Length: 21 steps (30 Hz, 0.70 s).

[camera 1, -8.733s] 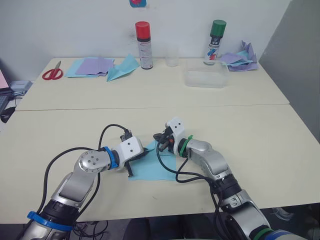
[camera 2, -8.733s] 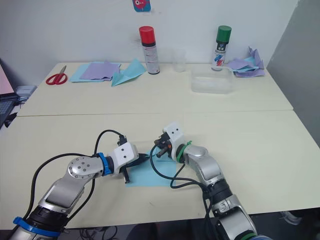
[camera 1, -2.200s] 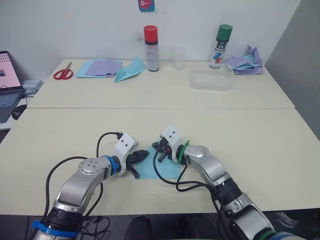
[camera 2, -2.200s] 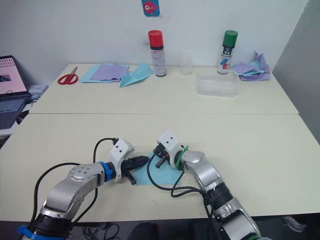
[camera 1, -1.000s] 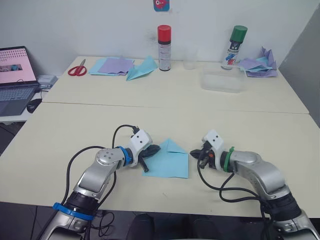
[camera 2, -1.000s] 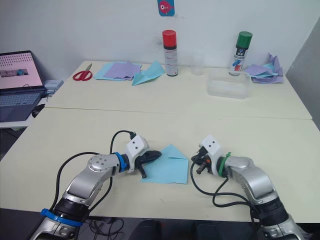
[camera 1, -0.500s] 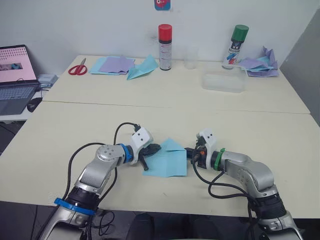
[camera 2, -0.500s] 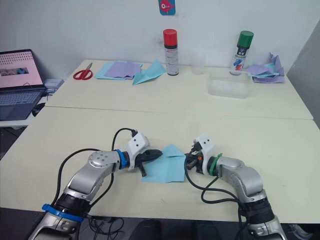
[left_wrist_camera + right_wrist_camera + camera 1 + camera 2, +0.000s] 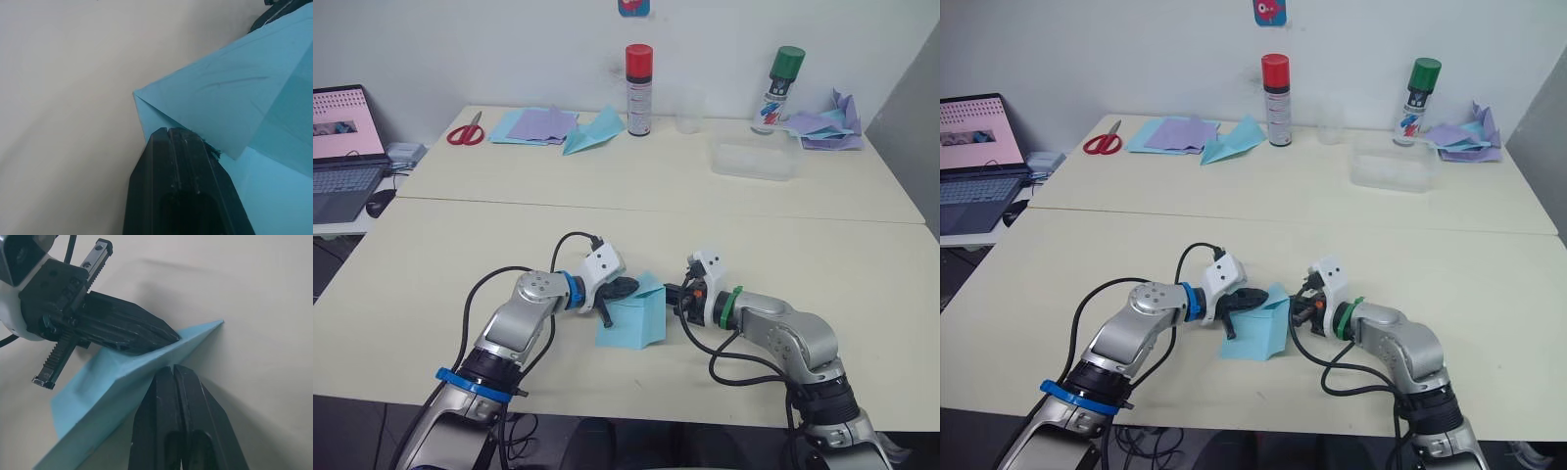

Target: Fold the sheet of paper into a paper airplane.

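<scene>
Paper front and centre: the sheet of paper (image 9: 633,319), sky-blue, sits on the near table (image 9: 431,264) between the two grippers, its right part lifted off the surface and standing up in a fold. On the sheet's left side the left gripper (image 9: 625,287) has its black fingers pressed together, tips down on the paper beside a folded corner. From the other side the right gripper (image 9: 672,292) comes in, fingers closed together with the raised edge of the sheet right at their tips; whether the paper is actually pinched between them I cannot tell. Over on the far table, a clear plastic tub (image 9: 753,160) lies low and flat, and nothing inside it can be made out. A clear cup (image 9: 688,111) stands between the red-capped spray can (image 9: 638,76) and the green-capped spray can (image 9: 779,78). At the far left, red scissors (image 9: 466,132) lie beside lilac sheets (image 9: 543,123) and a teal paper dart (image 9: 595,130). More crumpled paper (image 9: 826,120) is heaped at the far right corner, and a laptop (image 9: 347,137) sits open off to the left.
</scene>
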Each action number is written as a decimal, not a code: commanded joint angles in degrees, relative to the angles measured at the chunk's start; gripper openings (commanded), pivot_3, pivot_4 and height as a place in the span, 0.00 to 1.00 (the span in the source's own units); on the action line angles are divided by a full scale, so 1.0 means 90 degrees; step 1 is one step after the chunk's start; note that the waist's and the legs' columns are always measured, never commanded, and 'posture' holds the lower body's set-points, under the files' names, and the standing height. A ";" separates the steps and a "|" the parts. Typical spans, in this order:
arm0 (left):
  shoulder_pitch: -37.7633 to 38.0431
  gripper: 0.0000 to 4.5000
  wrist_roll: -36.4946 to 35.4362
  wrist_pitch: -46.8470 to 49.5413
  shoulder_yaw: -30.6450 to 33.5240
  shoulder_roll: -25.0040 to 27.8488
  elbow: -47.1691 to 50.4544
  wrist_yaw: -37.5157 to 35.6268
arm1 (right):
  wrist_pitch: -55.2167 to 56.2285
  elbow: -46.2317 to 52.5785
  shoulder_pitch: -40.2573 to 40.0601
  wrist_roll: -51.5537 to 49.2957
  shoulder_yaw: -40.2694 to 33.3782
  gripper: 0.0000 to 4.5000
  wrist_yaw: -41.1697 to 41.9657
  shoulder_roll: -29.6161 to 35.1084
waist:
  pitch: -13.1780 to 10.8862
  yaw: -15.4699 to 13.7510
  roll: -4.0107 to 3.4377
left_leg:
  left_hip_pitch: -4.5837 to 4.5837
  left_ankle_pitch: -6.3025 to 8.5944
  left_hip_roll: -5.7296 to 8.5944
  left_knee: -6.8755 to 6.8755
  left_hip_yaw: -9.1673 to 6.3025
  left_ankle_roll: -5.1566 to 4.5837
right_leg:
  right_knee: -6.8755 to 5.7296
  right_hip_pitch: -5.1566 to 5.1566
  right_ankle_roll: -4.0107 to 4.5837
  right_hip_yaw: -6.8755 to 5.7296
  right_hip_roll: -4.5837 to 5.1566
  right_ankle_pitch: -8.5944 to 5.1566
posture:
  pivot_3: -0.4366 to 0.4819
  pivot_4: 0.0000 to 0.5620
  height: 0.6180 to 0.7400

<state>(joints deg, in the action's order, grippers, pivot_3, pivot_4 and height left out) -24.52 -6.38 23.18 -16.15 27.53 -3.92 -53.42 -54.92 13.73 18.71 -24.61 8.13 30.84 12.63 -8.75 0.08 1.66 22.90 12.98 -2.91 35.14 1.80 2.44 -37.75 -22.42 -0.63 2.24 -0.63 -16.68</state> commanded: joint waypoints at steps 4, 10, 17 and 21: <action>0.0163 0.00 -0.0058 0.0070 -0.0430 -0.0177 0.0097 -0.0420 | -0.0020 0.0281 0.0104 -0.0165 0.0001 0.00 -0.0063 -0.0060 | -0.0001 0.0001 0.0001 | 0.0004 0.0001 0.0010 0.0000 -0.0003 -0.0002 | 0.0000 0.0000 -0.0007 -0.0001 0.0009 -0.0004 | 0.48 0.27 1.00; 0.0196 0.00 0.0347 0.0015 -0.0404 0.0043 -0.0241 -0.0180 | -0.0043 0.0342 0.0181 -0.0310 0.0013 0.00 0.0001 -0.0146 | -0.0001 0.0010 0.0001 | 0.0004 0.0003 0.0015 0.0000 -0.0003 -0.0005 | 0.0000 0.0000 -0.0012 -0.0001 0.0014 -0.0007 | 0.48 0.27 1.00; 0.0453 0.00 0.0282 0.0392 -0.0034 0.0561 0.0085 -0.0039 | 0.0195 -0.0004 0.0317 -0.0159 0.0382 0.00 -0.0057 -0.0398 | 0.0002 0.0172 0.0006 | -0.0010 0.0002 0.0008 0.0000 -0.0006 -0.0005 | -0.0026 0.0001 -0.0012 -0.0001 0.0014 -0.0007 | 0.48 0.27 1.00; 0.0907 0.00 -0.0066 0.0977 0.0409 0.0908 0.0726 -0.0001 | 0.0463 -0.0334 0.0432 0.0014 0.0613 0.00 -0.0068 -0.0522 | 0.0001 0.0354 0.0009 | -0.0021 0.0002 -0.0019 -0.0001 0.0001 -0.0005 | -0.0031 0.0001 -0.0012 0.0007 0.0011 -0.0007 | 0.48 0.27 1.00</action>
<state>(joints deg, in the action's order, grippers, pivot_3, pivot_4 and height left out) -18.93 -7.60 28.22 -12.68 33.94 3.82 -53.83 -52.40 10.36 21.62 -25.06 13.29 30.21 8.26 -8.74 3.26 1.75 22.71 13.01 -3.22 35.13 1.83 2.40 -38.02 -22.41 -0.73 2.29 -0.66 -16.74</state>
